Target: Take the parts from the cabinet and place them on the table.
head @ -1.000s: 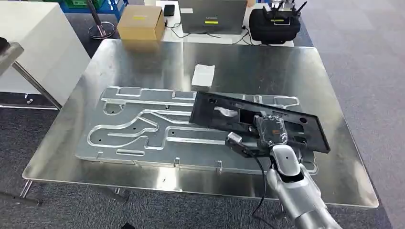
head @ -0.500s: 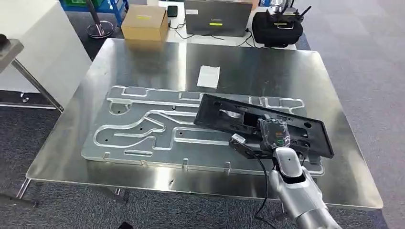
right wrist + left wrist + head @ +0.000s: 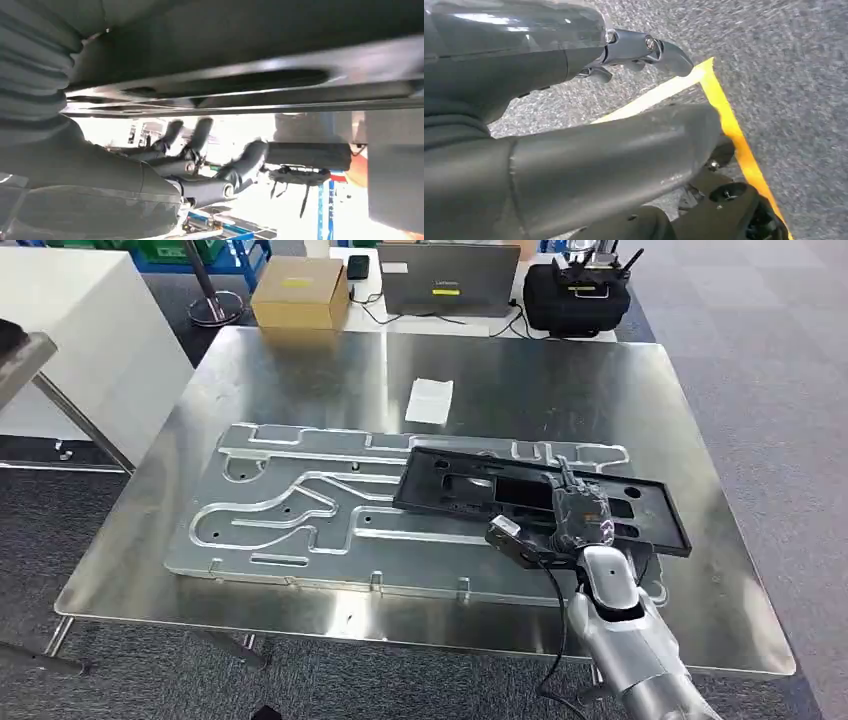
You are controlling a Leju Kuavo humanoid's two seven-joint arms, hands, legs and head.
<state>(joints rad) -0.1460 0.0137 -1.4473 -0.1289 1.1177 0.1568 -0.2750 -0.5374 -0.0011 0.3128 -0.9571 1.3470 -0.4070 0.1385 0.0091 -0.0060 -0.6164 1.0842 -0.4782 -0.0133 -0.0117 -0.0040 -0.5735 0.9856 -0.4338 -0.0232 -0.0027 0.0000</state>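
A long flat black part [image 3: 480, 485] with cut-outs lies across the right half of the machined aluminium plate [image 3: 300, 510] on the steel table [image 3: 560, 380]. My right hand [image 3: 580, 515] is over the part's near edge, one finger pointing up. In the right wrist view the dark fingers [image 3: 200, 137] are stretched out, with a bright gap between them and the part [image 3: 280, 30]. My left hand [image 3: 574, 150] hangs over grey carpet with a yellow floor line and holds nothing.
A white slip of paper [image 3: 430, 400] lies on the table behind the plate. Past the far edge stand a cardboard box [image 3: 300, 290], a laptop [image 3: 460, 280] and a black bag [image 3: 575, 295]. A white cabinet [image 3: 70, 330] is at the left.
The black part has come down from a tilt to lie flat on the plate. My right hand's fingers have lifted off it. The camera has shifted slightly.
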